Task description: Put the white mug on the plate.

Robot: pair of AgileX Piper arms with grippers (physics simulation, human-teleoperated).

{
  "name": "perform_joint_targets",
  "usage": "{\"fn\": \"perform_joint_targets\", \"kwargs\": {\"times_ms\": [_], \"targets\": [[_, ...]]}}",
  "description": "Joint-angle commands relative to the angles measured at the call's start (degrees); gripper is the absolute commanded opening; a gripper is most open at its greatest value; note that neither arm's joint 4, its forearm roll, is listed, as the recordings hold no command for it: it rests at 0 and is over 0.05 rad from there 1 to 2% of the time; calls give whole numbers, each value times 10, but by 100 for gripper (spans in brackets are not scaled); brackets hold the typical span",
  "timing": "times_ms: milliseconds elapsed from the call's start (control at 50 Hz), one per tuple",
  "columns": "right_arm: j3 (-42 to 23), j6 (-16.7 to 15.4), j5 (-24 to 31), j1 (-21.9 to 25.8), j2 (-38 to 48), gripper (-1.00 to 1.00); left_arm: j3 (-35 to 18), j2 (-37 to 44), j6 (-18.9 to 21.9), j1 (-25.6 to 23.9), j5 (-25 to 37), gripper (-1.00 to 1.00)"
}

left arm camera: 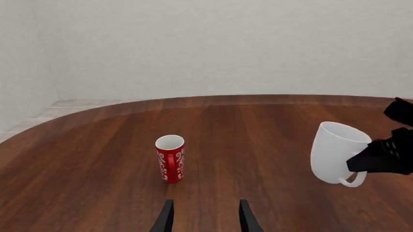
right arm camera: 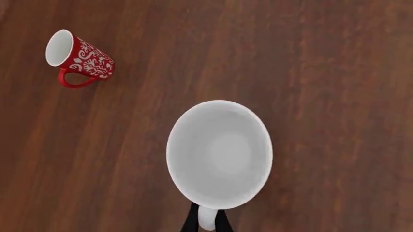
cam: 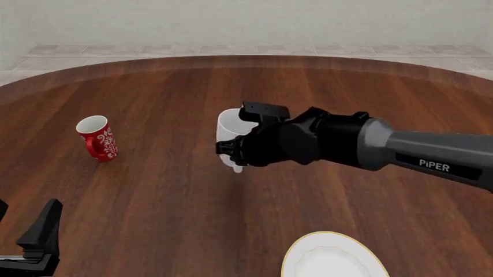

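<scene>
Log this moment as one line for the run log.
right end effector: shut on white mug handle, lifted | left end effector: open, idle | plate: bare | red mug: standing, untouched

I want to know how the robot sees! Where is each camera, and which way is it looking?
Front view: above and behind the arms, looking down the table; shows the right gripper holding the white mug, and the plate.
Left wrist view: behind the left gripper, looking across at the red mug.
Right wrist view: behind the right gripper, looking down into the white mug.
All three views share both mugs.
</scene>
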Motion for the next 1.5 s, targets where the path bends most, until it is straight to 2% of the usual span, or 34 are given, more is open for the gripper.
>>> {"fn": "perform_joint_targets", "kwargs": {"times_ms": [20, 580, 1500], "targets": [[37, -1, 11, 3, -55, -100, 0, 0, 0, 0, 0, 100], [145, 3, 25, 17, -185, -100, 0, 0, 0, 0, 0, 100], [278, -2, 45, 17, -333, -100, 0, 0, 0, 0, 0, 100]]}}
